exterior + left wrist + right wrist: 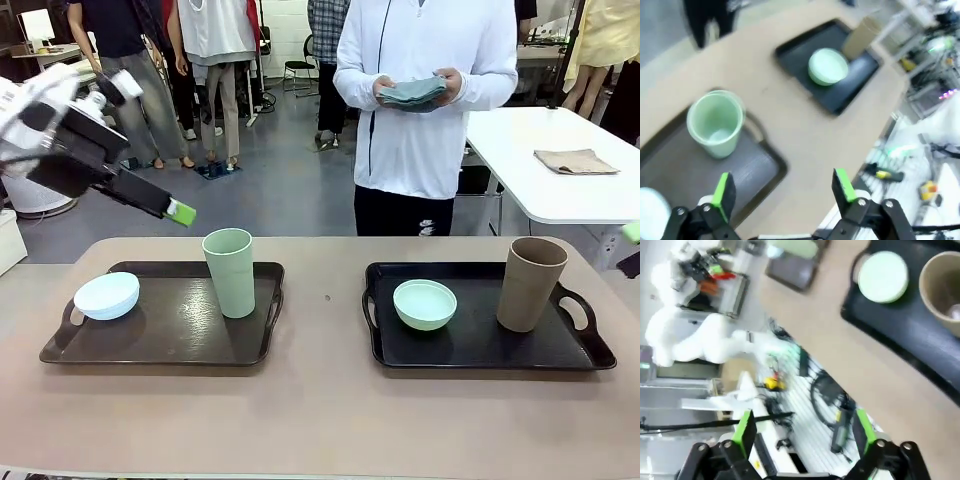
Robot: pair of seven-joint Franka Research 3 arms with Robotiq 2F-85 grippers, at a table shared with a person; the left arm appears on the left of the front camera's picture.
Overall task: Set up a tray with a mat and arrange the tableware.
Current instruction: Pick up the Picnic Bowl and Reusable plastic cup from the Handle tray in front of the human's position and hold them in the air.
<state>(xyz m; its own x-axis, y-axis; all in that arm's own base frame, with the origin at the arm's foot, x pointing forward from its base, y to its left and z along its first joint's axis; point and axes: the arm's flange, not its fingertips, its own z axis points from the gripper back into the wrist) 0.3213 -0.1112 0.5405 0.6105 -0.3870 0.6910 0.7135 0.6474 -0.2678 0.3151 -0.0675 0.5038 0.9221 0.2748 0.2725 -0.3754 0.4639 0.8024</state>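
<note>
Counter (320,420): tan, matte, carrying two dark handled trays set well apart.
Left tray (170,335): pale bluish-white bowl (106,295) at its left end; pale green tumbler (230,272) upright towards its right.
Right tray (470,345): mint green bowl (424,304) left of centre; tan-brown tumbler (530,284) upright at the right.
Left fingers (722,192): spread wide, holding nothing, raised beyond the left tray's far edge.
Right fingers (746,432): spread wide, holding nothing, off the counter's edge beside the right tray.
Person at the far side: both hands (450,85) hold a folded grey-green cloth (412,93) at chest height.
Room: grey floor; white table (520,180) to the right bearing a folded tan cloth (575,160); other people standing behind.
</note>
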